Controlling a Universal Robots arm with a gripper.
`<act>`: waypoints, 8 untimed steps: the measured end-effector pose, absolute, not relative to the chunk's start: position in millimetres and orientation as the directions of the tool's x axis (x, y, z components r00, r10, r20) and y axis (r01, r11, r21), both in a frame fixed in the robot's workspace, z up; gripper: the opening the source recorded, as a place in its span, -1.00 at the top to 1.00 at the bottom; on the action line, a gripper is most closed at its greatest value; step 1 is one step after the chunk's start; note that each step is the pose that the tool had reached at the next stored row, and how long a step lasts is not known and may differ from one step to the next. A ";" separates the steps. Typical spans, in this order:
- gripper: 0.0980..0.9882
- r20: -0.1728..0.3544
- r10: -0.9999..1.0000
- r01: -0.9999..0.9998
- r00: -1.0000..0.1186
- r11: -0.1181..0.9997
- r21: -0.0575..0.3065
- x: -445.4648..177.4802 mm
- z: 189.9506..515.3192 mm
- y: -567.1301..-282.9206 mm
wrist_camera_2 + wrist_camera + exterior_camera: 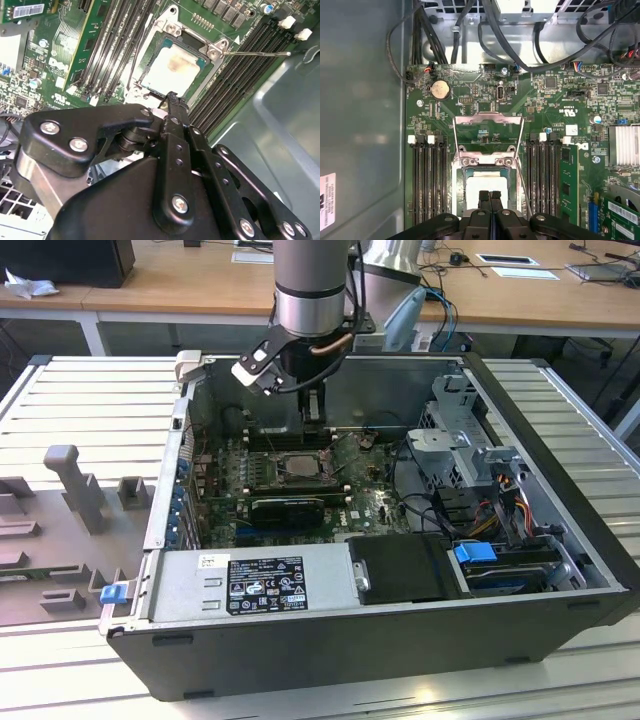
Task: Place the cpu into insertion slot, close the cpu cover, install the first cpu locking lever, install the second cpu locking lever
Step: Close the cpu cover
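1. Plainly, the cpu [487, 182] sits in the insertion slot [462, 187] on the green board, its pale top showing in both wrist views.
2. We see the gripper [490, 195] with its two fingertips pressed together and nothing between them. It hangs right over the chip's near edge, inside the computer case [350, 650].
3. The cpu cover [487, 118] is not down. It stands swung open on the side of the socket away from the fingertips, with its hinged edge running across the line of the fingers. So the frame lies straight ahead of the pincer, past the chip.
4. One locking lever [255, 52] juts free over the memory slots [240, 75], unlatched as far as we can judge.
5. We cannot tell whether the tips touch the chip, nor how steeply the cover leans. The fingers hide the chip's near part.
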State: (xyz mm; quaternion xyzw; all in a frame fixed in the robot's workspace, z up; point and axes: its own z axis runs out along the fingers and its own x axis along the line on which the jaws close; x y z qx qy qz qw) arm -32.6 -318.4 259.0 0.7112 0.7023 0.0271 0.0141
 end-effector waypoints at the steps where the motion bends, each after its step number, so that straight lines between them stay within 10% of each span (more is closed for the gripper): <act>1: 0.98 0.019 1.000 0.998 0.012 -0.013 0.058 -32.6 260.7 -318.5; 8: 0.98 0.019 1.000 0.998 0.012 -0.013 0.058 -24.8 263.7 -318.5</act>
